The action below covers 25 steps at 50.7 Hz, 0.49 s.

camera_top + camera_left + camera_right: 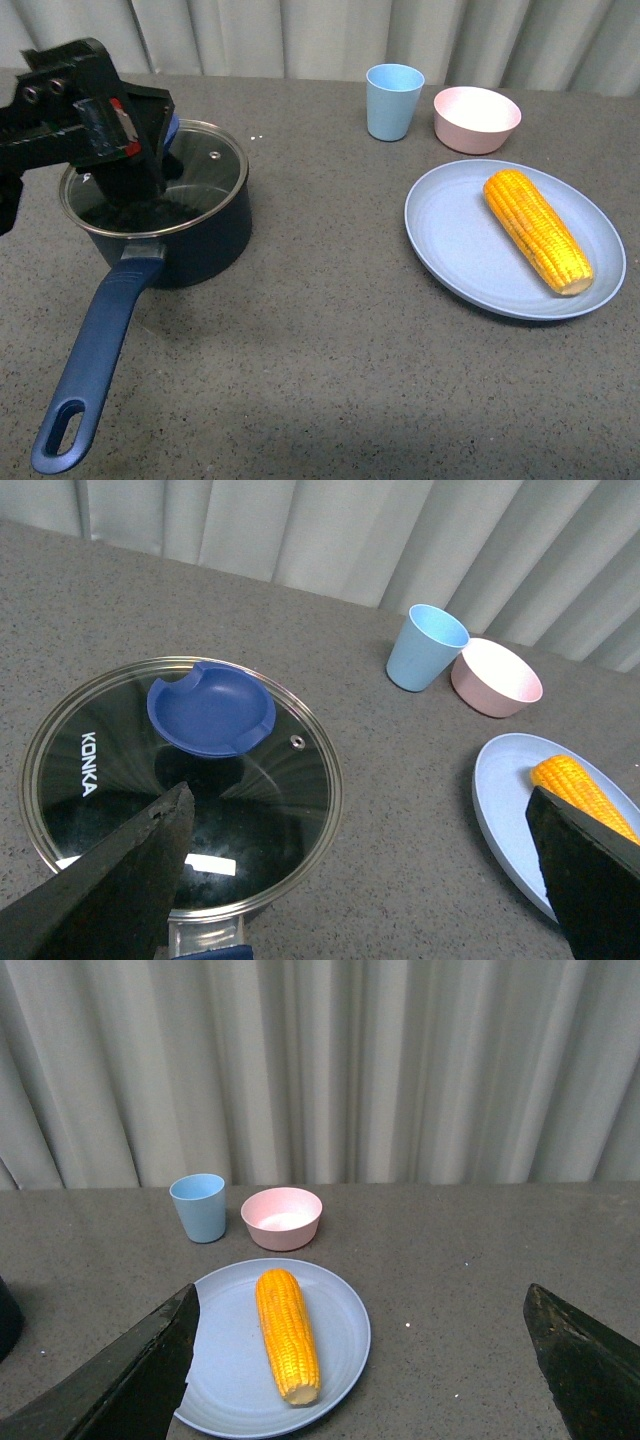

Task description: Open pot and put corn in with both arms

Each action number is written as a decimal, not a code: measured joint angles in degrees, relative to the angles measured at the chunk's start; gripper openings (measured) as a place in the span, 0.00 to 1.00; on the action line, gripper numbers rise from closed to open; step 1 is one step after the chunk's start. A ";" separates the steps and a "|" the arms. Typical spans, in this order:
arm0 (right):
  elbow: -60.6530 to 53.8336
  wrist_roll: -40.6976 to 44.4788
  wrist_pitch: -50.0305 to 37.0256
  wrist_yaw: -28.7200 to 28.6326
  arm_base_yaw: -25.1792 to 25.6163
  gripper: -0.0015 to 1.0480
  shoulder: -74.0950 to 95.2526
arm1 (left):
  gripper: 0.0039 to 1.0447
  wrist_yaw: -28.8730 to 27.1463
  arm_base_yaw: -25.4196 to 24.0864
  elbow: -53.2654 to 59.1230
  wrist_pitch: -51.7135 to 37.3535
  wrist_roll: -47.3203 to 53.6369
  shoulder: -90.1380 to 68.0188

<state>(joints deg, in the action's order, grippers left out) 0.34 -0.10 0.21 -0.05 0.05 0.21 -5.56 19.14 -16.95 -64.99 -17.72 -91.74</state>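
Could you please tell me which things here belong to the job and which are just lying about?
For the job: pot, lid, corn, left gripper, right gripper.
Just lying about: cup, bowl, plate (only under the corn).

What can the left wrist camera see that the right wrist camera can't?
Only the left wrist view shows the pot's glass lid with its blue knob and the word KONKA. Only the right wrist view shows the whole corn from end to end, on the whole blue plate. Both show the blue cup, the pink bowl, the grey curtain and a pair of wide-open black jaws.
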 joint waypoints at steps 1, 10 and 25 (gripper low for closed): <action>0.00 0.00 0.00 0.00 0.00 0.91 0.00 | 0.94 -0.24 0.07 -0.42 -0.52 0.04 -1.07; 0.00 -0.02 0.00 0.00 0.00 0.91 0.00 | 0.94 -3.61 -0.13 -4.85 -5.38 3.52 -11.47; 0.00 0.00 0.00 0.00 0.00 0.91 0.00 | 0.94 -6.32 -3.08 -9.86 -7.63 7.23 -19.71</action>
<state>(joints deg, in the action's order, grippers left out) 0.34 -0.10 0.21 -0.05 0.05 0.21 -11.88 16.05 -26.81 -72.62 -10.48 -111.46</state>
